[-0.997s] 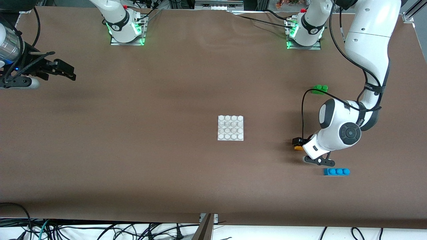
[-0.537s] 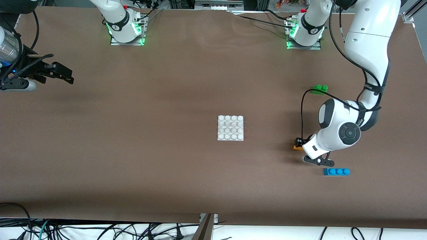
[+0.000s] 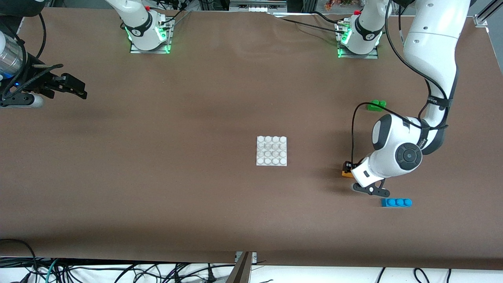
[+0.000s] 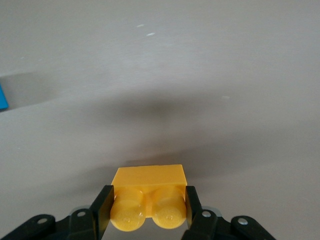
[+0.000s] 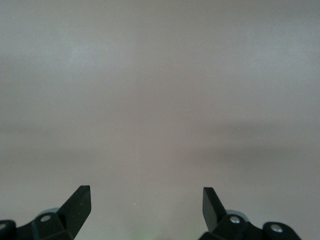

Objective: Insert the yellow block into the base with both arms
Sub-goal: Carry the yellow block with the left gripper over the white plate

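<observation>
The yellow block [image 4: 148,196] sat clamped between the closed fingers of the left pincer [image 3: 347,169], lifted clear of the brown surface [image 3: 157,177] toward the left arm's end, mostly hidden by the wrist in the front view. The white base [image 3: 271,151] lay mid-surface, well apart, bare cloth all around. The right pincer [image 3: 74,87] waited wide open and empty above its own end's edge.

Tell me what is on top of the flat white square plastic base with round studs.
Nothing lies on the flat white square plastic base; all its studs show bare. The small yellow plastic block is not on it: the left gripper is shut on it, toward the left arm's end of the table.
</observation>
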### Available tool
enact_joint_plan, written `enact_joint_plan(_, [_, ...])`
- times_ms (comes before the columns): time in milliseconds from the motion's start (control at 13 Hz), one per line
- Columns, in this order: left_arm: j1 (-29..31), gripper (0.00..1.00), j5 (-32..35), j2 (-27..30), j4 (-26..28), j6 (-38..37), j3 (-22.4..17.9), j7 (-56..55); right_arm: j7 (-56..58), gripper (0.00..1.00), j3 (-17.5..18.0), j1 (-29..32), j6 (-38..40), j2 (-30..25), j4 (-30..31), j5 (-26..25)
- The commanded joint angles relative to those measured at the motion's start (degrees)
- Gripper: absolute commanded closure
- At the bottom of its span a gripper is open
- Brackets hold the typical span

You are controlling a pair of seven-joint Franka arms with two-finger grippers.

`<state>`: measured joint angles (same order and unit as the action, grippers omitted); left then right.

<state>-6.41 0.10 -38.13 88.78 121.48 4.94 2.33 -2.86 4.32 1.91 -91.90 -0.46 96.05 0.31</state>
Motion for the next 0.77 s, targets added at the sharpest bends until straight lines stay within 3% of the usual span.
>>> enact_joint_plan(0, [-5.08,0.66,-0.63,1.92,-6.31,-10.27,-0.72,0.40,-0.56,0.01,0.16,0.29,0.32,-0.06,-0.43,-0.49])
enact_joint_plan(307, [-17.99,0.66,-0.72,1.39,-8.09,-12.32,-1.16,-15.46,-0.56,0.01,0.16,0.20,0.32,-0.06,-0.43,-0.49])
enact_joint_plan(690, [-24.69,0.66,-1.33,-6.42,-15.56,-11.71,-0.99,-28.32,-0.56,0.01,0.16,0.20,0.32,-0.06,-0.43,-0.49])
